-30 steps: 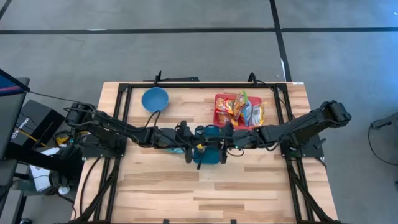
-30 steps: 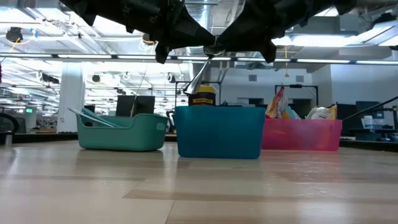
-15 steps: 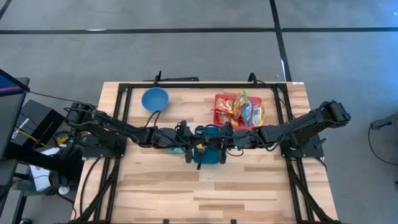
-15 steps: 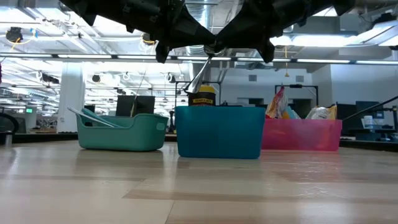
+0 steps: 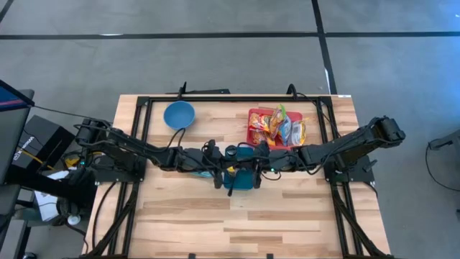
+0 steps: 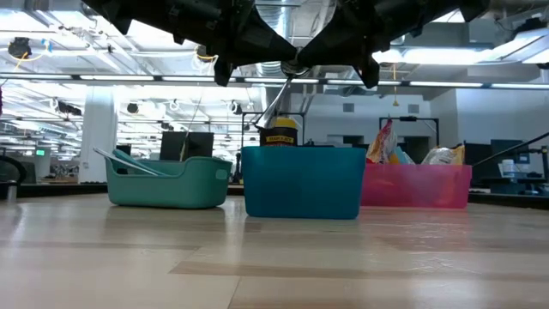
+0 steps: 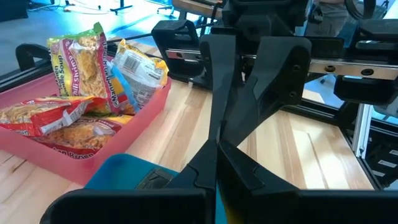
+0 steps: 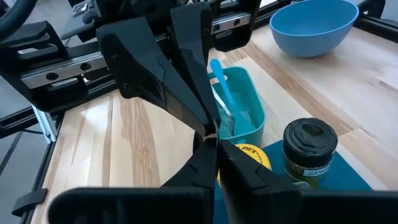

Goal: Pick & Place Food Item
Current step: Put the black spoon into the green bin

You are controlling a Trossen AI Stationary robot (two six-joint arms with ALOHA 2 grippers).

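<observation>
Robotics lab; ceiling strip lights (image 6: 69,81); concrete floor (image 5: 215,65)

Whatever sits pinched between the two meeting grippers: too small to make out from above, a thin pale sliver at best in the low view. Teal bin (image 6: 302,182) contents mostly masked by its own wall, just a yellow-labelled lid (image 6: 280,134) poking over the rim. Spice jar (image 8: 309,151) cut off behind the right wrist's dark fingers, label only half readable. Snack packets (image 7: 93,74) in the pink tray (image 7: 56,155) overlapping, print blurred. Small green basket (image 8: 239,112) partly blocked by the opposing arm's fingers.
</observation>
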